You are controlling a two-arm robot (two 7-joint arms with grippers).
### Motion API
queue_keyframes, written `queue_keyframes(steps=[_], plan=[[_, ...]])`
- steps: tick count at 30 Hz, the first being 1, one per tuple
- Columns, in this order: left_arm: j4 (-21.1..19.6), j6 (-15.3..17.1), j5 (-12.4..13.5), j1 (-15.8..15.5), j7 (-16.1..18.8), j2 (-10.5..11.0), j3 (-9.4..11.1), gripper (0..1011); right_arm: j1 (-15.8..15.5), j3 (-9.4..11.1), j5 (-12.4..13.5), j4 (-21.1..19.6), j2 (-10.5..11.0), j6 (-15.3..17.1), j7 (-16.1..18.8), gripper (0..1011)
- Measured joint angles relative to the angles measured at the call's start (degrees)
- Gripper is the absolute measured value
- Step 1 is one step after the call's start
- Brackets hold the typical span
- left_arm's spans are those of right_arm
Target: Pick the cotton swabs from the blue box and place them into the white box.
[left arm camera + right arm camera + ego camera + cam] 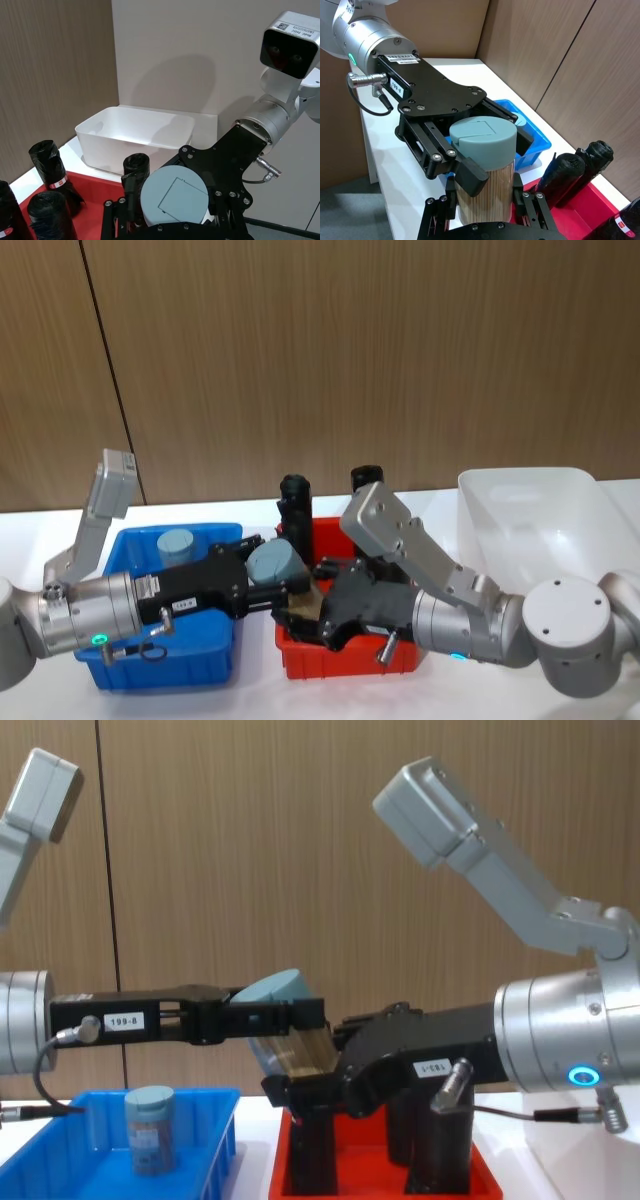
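left gripper (pixel 268 585): opening around pale blue-grey lid of clear plastic cylindrical cotton swab jar (pixel 482 195), which is tilted | right gripper (pixel 305 612): pinching same jar's body from below, over red plastic bin (pixel 350 660) | second jar (pixel 175 543): standing in bright blue plastic box (pixel 215 660) under left gripper | white plastic box (pixel 480 490): sitting right of right gripper, well apart

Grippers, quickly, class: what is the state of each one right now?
Left gripper: opening around the cotton swab jar, just under its lid.
Right gripper: closed around the same jar's body.
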Motion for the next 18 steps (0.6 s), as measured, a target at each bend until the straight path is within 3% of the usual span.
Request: queue_keyframes(steps=[8,18], plan=[[0.0,0.0,0.0,0.0,0.0,0.0,0.0,992,-0.1,-0.1,0.3,-0.2,0.2,-0.1,-0.4,624],[0.0,0.0,0.0,0.0,0.0,0.0,0.0,1004,-0.4,0.6,1.8,-0.7,1.2,-0.3,-2.1,624]])
